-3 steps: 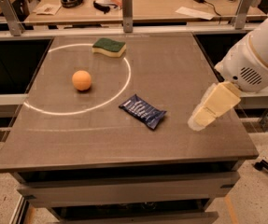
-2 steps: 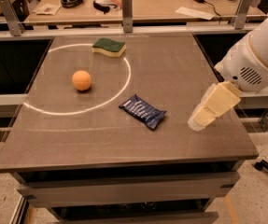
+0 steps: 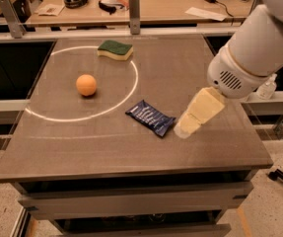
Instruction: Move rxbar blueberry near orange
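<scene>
The rxbar blueberry, a flat dark blue wrapper with pale lettering, lies on the brown table, just outside the lower right of a white circle line. The orange, a small round ball, sits inside the circle to the bar's upper left, well apart from it. My gripper, cream-coloured on a white arm, reaches in from the right. Its tip is low over the table, just right of the bar's right end.
A yellow sponge with a green top lies on the far edge of the circle. The white circle line is drawn on the table top. A cluttered desk stands behind the table. The table's front edge is near.
My gripper and arm have moved left, closer to the bar's right end. The bar, the orange and the sponge have not moved.
</scene>
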Controlling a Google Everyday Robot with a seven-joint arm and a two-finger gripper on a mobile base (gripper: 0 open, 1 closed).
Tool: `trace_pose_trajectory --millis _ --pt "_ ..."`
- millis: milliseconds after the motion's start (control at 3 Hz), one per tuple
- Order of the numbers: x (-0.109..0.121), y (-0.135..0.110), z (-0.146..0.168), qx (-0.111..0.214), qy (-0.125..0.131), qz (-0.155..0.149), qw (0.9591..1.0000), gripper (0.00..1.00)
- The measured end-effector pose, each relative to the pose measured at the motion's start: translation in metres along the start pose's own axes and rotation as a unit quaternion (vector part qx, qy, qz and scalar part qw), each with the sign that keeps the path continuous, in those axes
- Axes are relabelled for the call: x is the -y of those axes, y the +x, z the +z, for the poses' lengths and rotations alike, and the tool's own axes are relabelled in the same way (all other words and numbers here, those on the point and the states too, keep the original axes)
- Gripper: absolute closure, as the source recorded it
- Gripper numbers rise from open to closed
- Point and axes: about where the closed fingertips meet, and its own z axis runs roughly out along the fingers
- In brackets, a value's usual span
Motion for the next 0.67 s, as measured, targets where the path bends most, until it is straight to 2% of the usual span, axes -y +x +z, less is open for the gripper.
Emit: trace_pose_trajectory --millis 333,667 --pt "-0.026 -0.022 0.022 0.005 -0.023 0.028 0.9993 0.0" --pt "-0.044 -0.038 0.036 0.034 -0.051 0.017 0.998 0.0"
